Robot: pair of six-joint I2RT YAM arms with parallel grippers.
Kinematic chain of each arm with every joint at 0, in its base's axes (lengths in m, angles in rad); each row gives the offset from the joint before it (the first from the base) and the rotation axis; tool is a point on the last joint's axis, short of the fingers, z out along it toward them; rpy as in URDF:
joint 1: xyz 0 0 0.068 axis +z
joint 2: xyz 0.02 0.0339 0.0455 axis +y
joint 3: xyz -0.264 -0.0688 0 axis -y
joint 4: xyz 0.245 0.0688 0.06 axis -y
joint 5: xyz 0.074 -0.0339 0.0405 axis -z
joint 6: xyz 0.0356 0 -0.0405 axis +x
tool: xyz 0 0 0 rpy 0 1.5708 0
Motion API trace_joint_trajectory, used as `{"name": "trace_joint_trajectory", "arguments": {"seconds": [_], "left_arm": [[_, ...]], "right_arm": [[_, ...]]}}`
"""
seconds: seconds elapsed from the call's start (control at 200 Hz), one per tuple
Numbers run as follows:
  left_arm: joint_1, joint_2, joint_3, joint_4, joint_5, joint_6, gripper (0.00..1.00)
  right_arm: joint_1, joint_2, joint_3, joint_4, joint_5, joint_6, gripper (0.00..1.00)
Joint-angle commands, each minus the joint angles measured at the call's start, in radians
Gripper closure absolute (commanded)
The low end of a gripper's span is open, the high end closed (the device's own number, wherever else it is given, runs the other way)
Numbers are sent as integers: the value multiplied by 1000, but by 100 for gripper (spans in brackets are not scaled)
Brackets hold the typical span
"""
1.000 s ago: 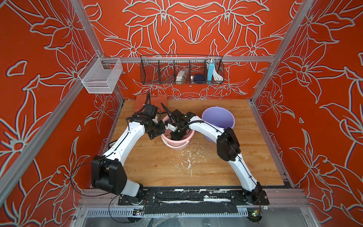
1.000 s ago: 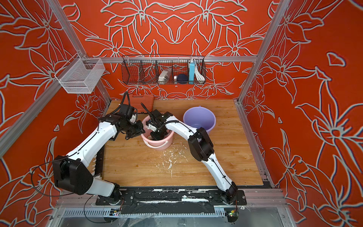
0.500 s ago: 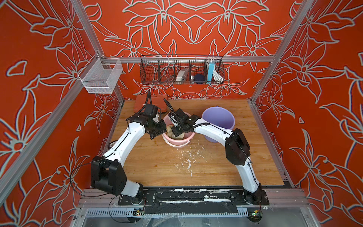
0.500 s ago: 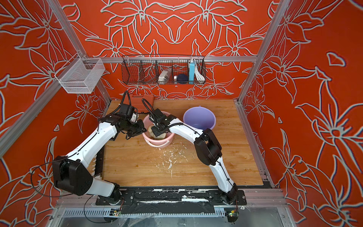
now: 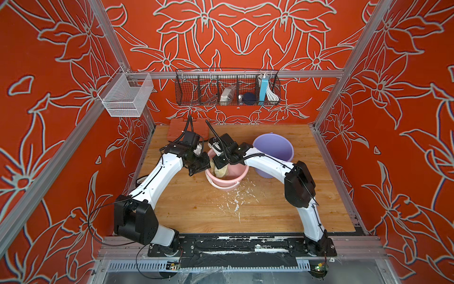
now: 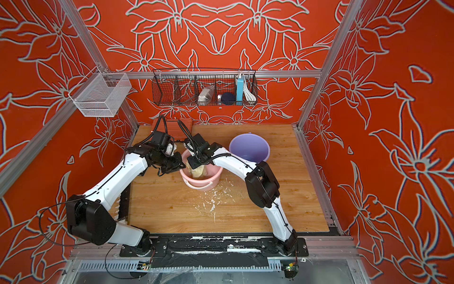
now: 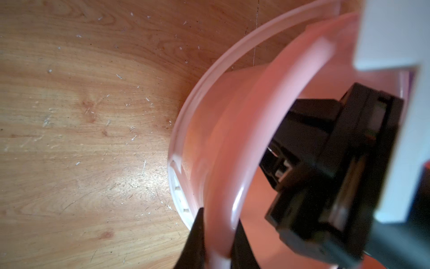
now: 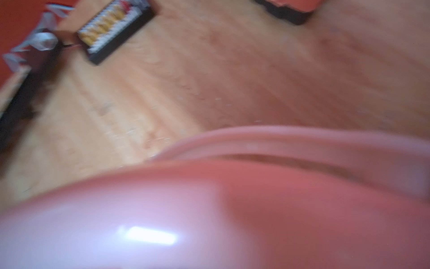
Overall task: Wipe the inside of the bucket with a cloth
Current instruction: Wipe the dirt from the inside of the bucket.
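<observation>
Two grippers work the pink bucket (image 5: 232, 181): left gripper (image 7: 218, 233) clamps its rim; right gripper (image 5: 218, 164), inside, pinches the cloth (image 5: 220, 172). Wiping appears underway, unfinished.

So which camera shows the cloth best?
Either top view: both show the cloth as a beige bundle inside the pink bucket. The left wrist view shows the bucket's rim but no cloth; the right wrist view is blurred pink, no cloth.

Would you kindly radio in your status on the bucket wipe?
Left pincer shut on pink bucket rim. Right pincer shut on cloth inside it. Purple bucket beside, not obstructing.
</observation>
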Motion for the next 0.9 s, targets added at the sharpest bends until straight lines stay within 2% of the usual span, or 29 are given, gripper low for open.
{"name": "trace_joint_trajectory", "arguments": {"seconds": [0.0,0.145,0.2,0.34,0.47,0.666,0.786,0.896], "left_arm": [[-9,7,35,-33,44,33,100],[-9,15,55,-46,24,39,100],[-9,17,61,-47,22,39,100],[-9,5,63,-40,8,33,100],[-9,-8,76,-60,-69,53,100],[-9,-58,76,-78,-203,72,100],[-9,-84,74,-85,-270,78,100],[-9,-98,69,-77,-325,81,100]], "right_arm": [[11,7,44,-21,-253,-84,100],[11,16,89,-130,-335,-149,100],[11,25,114,-169,-320,-161,100],[8,63,194,-248,14,-145,100],[-5,72,224,-232,295,-95,100],[-9,171,438,-370,676,-95,100],[-10,221,511,-451,831,-95,100],[-12,213,497,-494,873,-81,100]]}}
